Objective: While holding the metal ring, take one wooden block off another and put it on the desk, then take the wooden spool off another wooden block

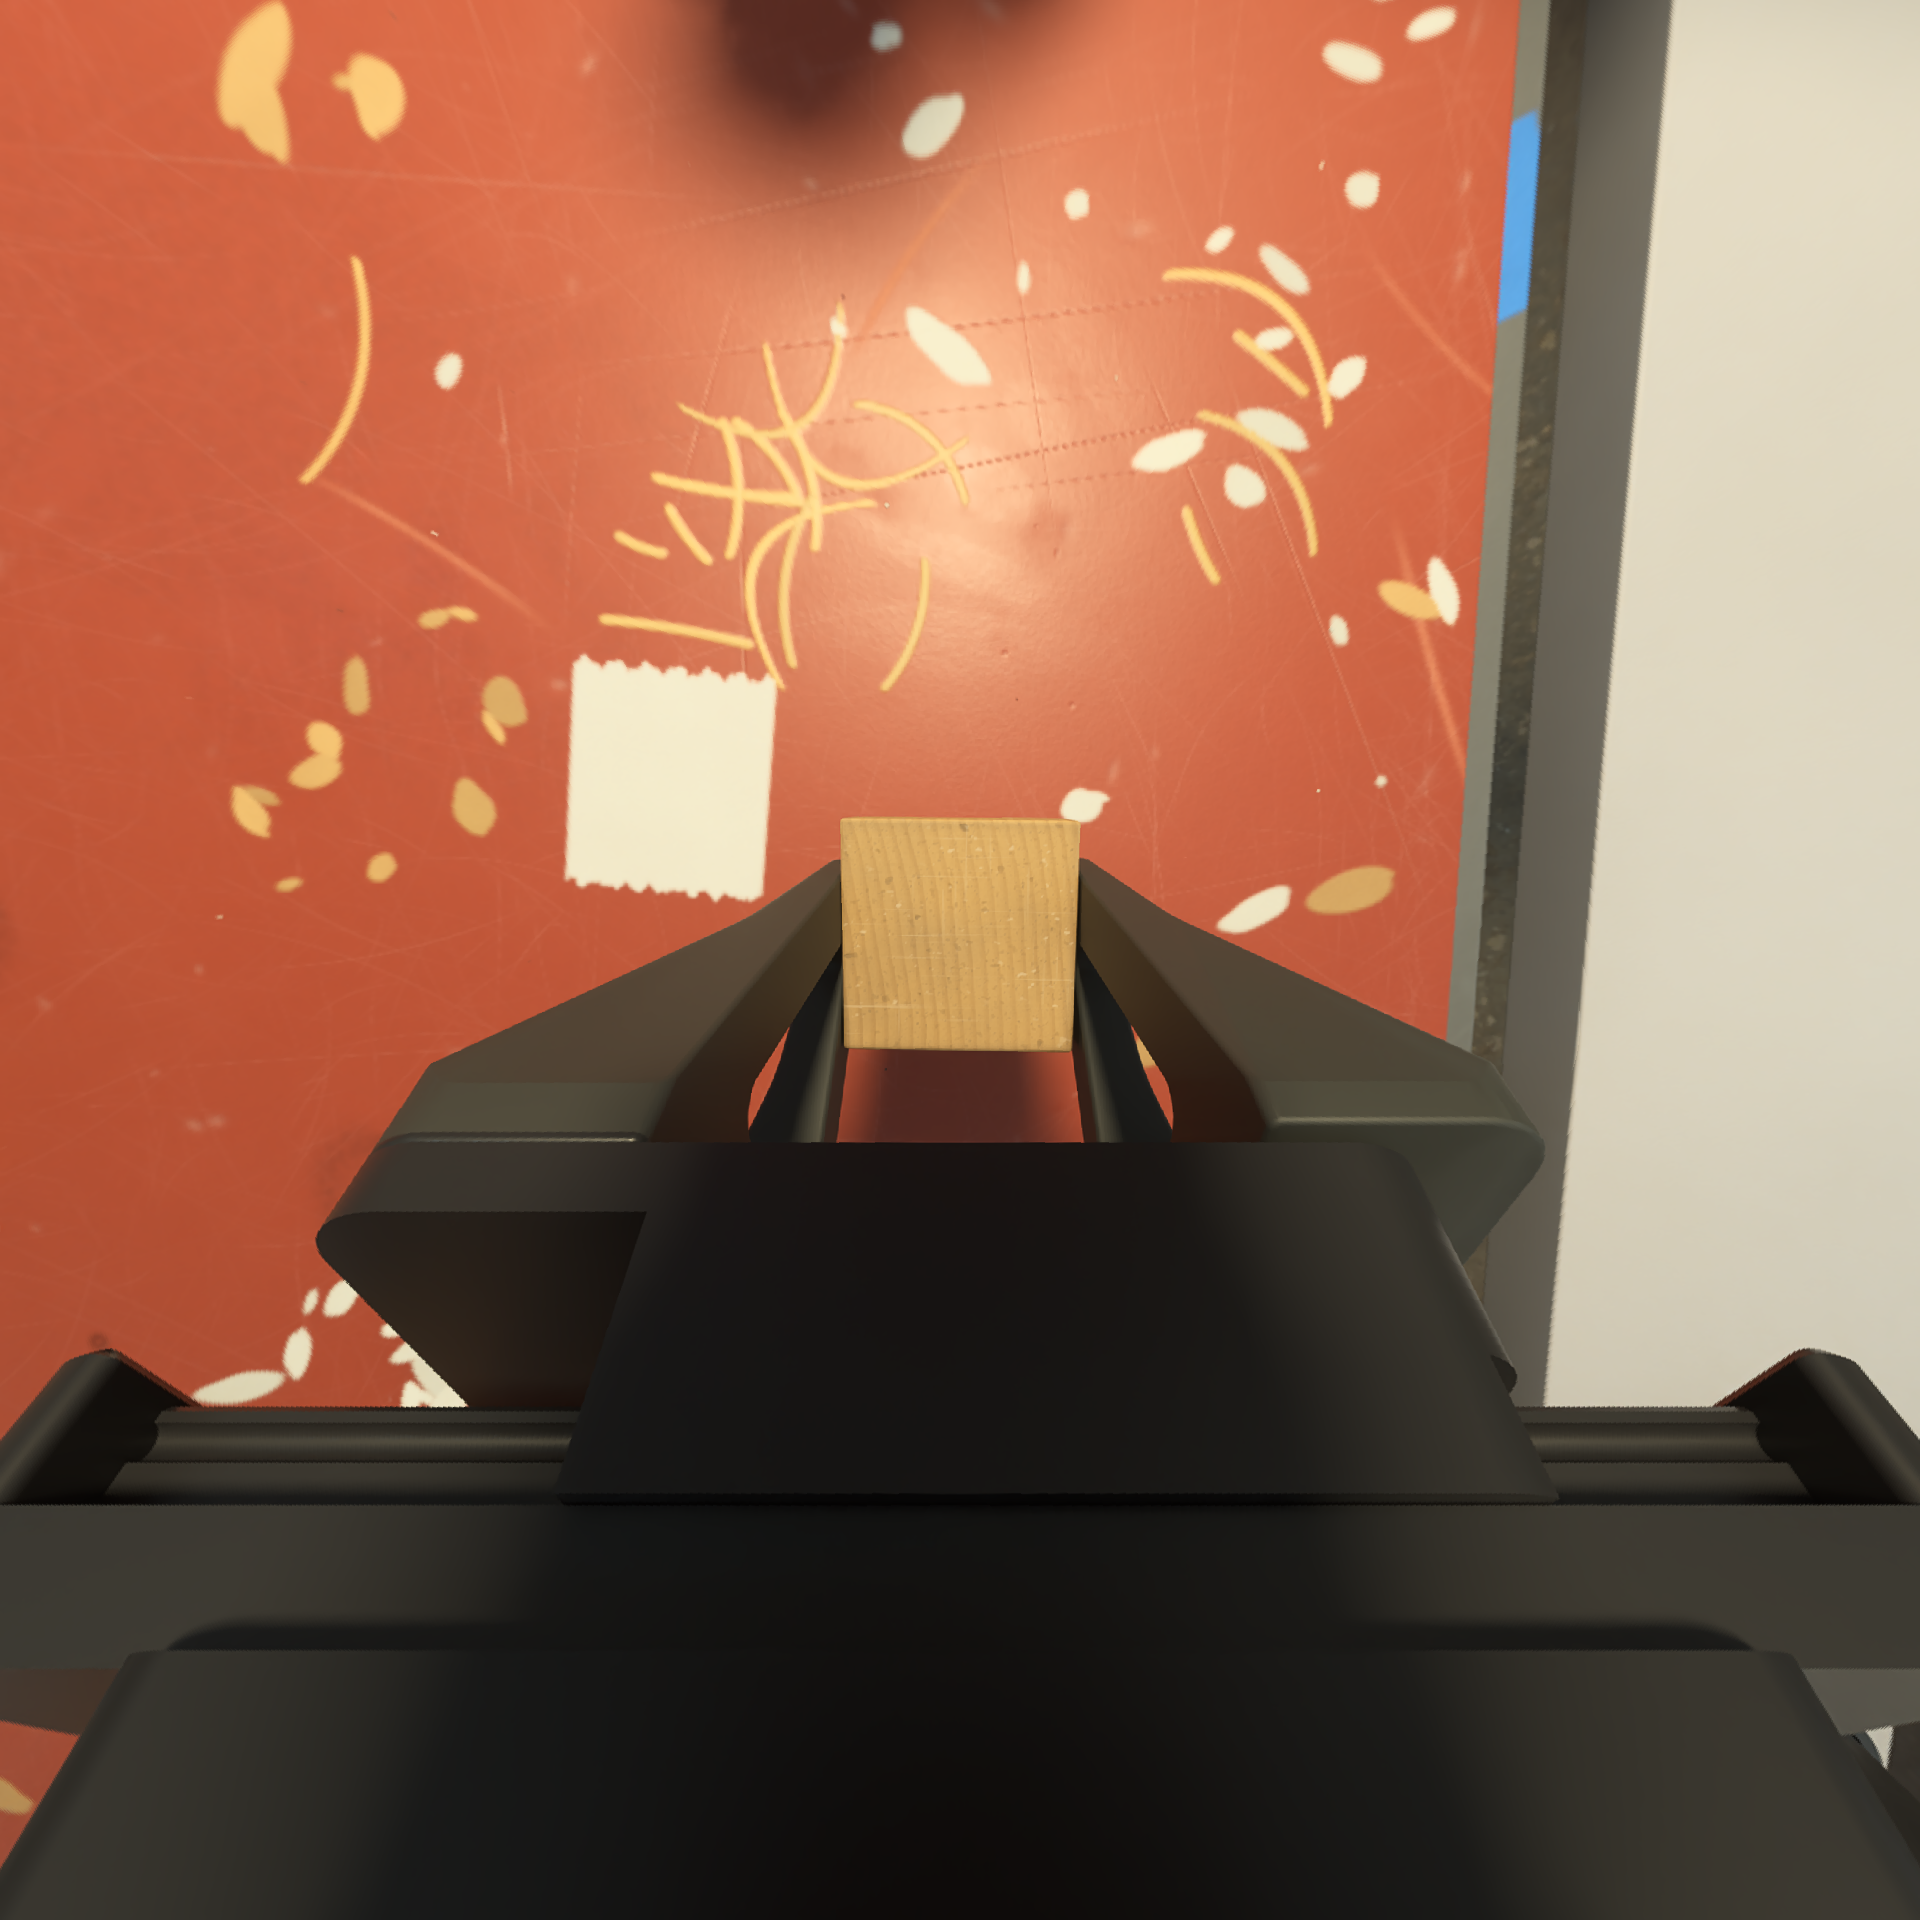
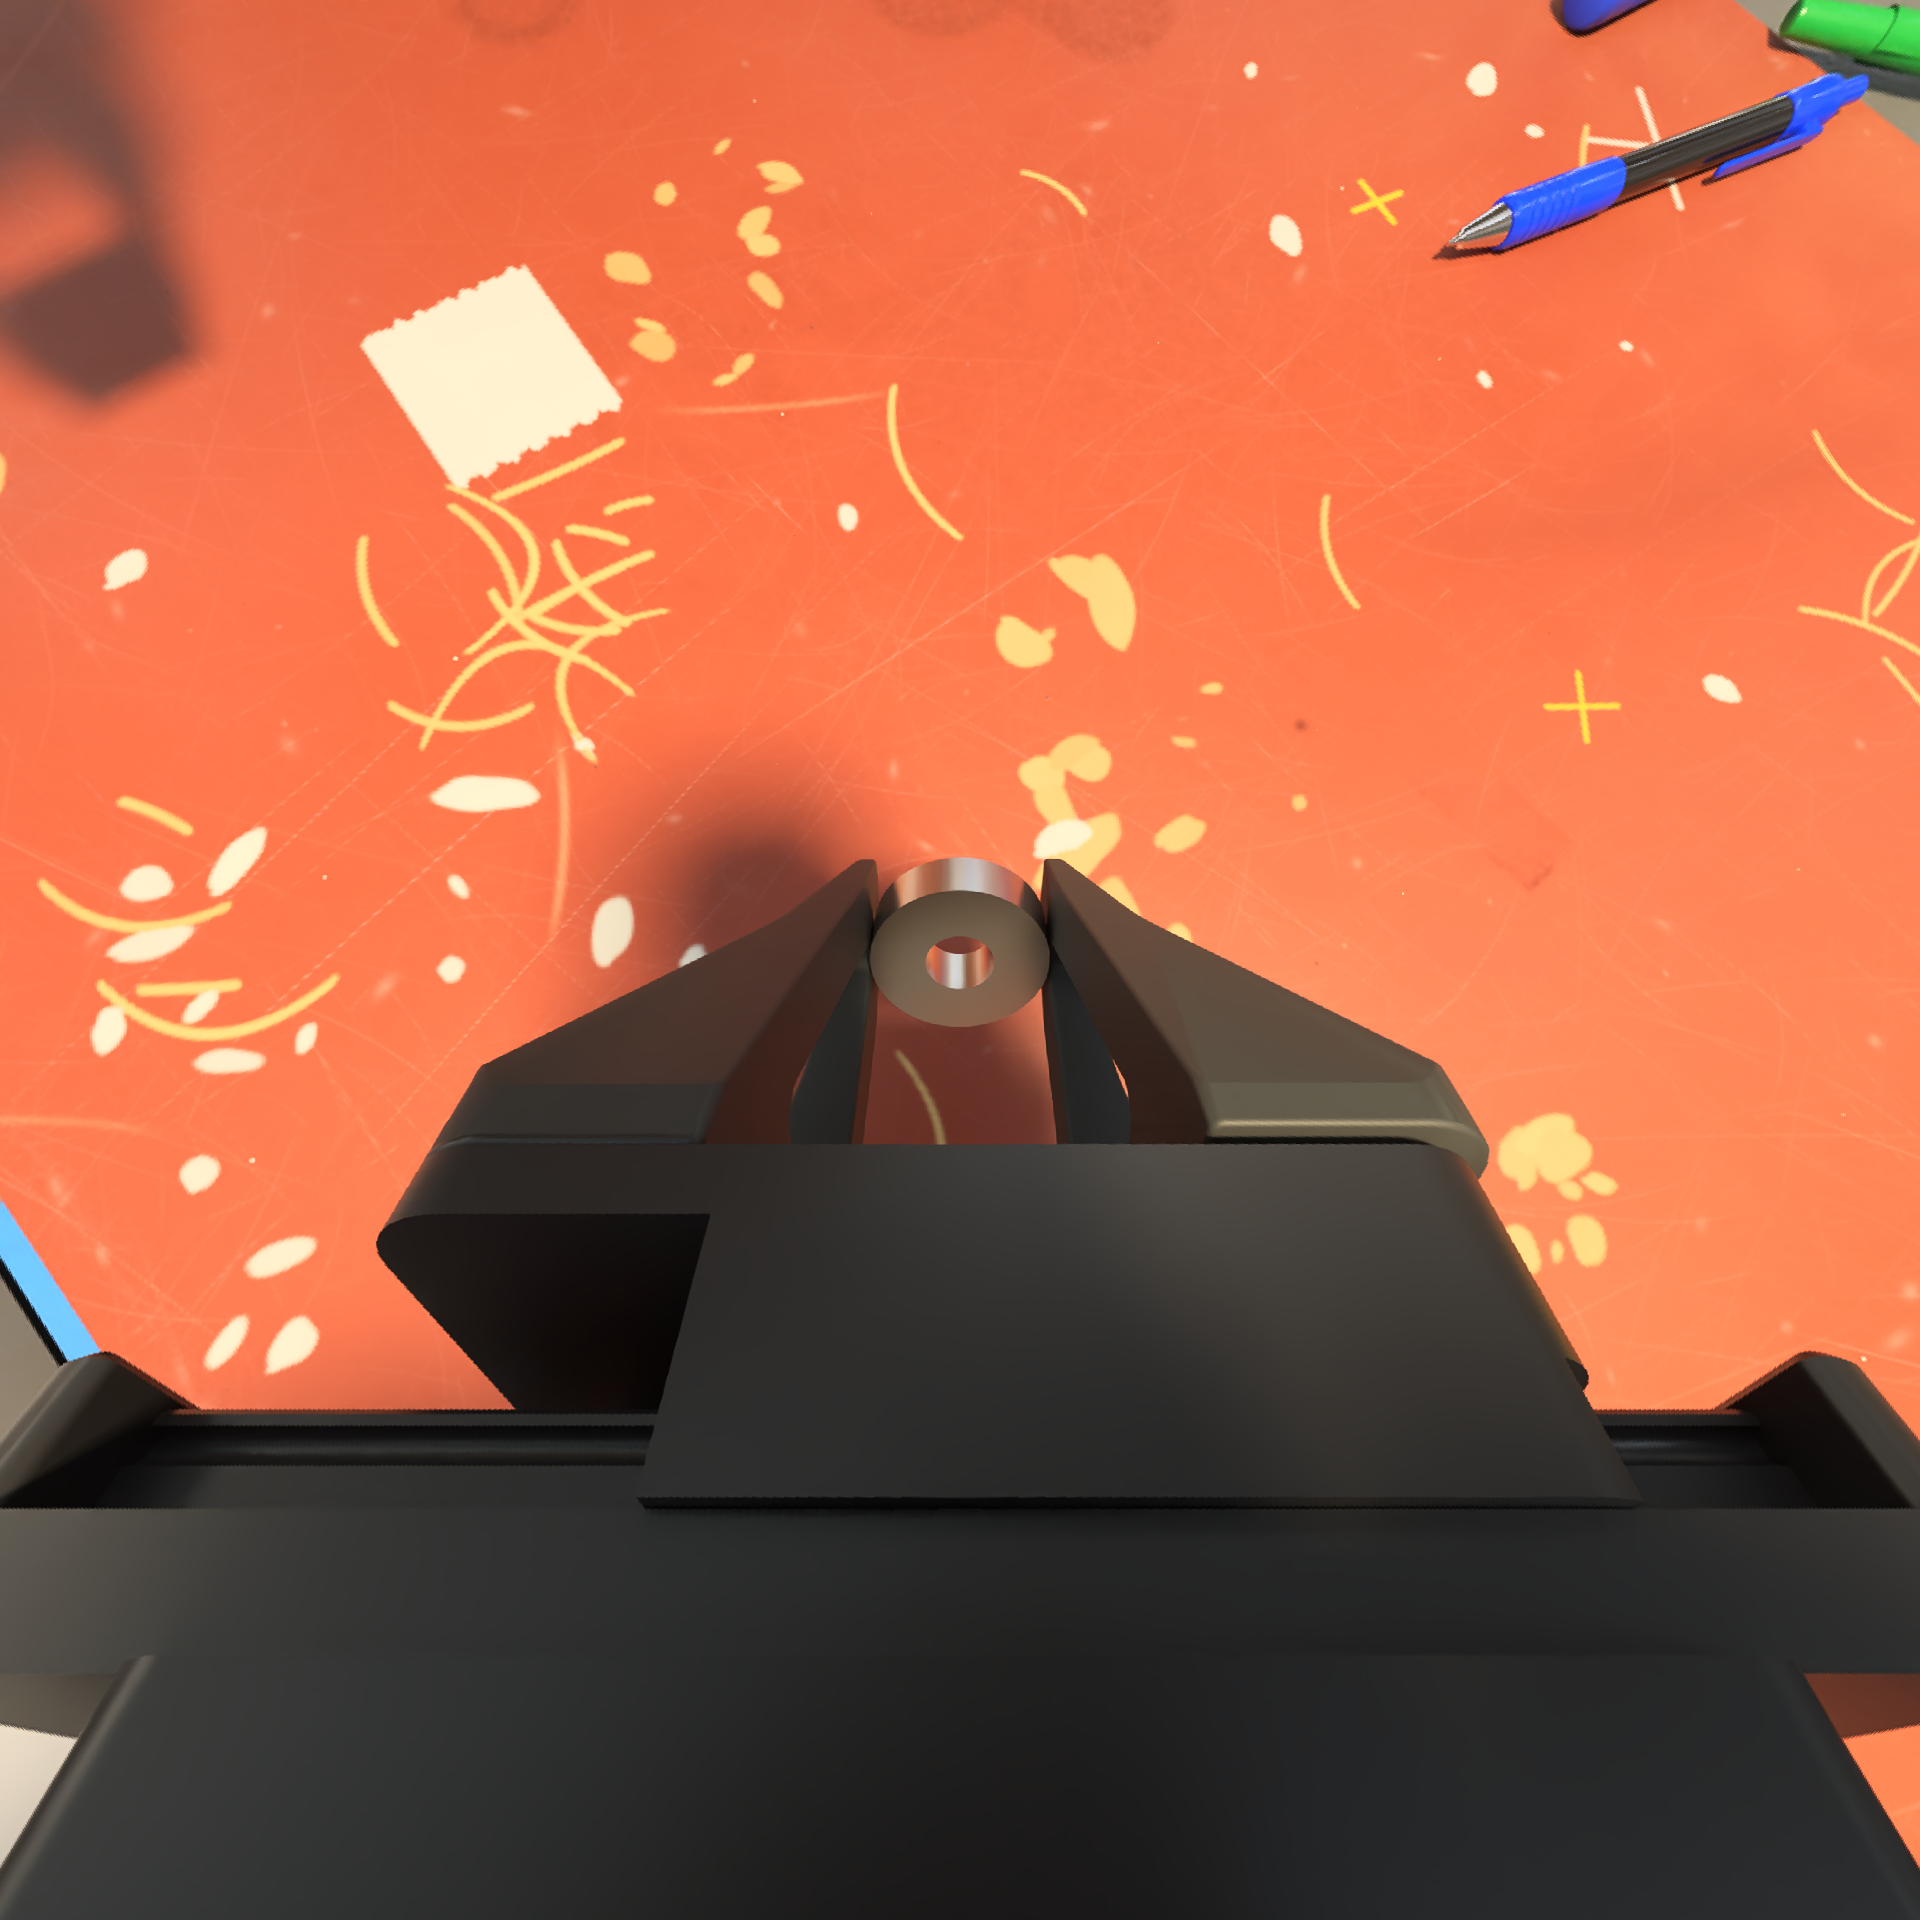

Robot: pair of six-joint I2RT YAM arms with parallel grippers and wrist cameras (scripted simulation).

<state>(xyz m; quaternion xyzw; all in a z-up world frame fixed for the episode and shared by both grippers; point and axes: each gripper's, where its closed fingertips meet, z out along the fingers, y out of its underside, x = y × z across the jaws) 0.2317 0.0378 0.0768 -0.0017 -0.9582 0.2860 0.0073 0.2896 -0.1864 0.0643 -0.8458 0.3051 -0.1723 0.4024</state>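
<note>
- Above, left wrist view: the left gripper [image 1: 958, 883] has its two dark fingers [image 1: 790, 935] closed against opposite sides of a pale wooden block [image 1: 957, 933], which is held clear of the orange mat [image 1: 312, 540].
- Beyond the block, on the mat, lies a cream square patch [image 1: 670, 777]; the mat's grey edge [image 1: 1538, 623] runs along the right.
- Right wrist view: the right gripper [image 2: 958, 883] has its jaws drawn in on a metal ring [image 2: 958, 951], bore facing the camera, held above the mat.
- A blue pen [image 2: 1652, 161] lies on the mat at upper right, with a green marker [image 2: 1860, 26] at the corner, partly cut off.
</note>
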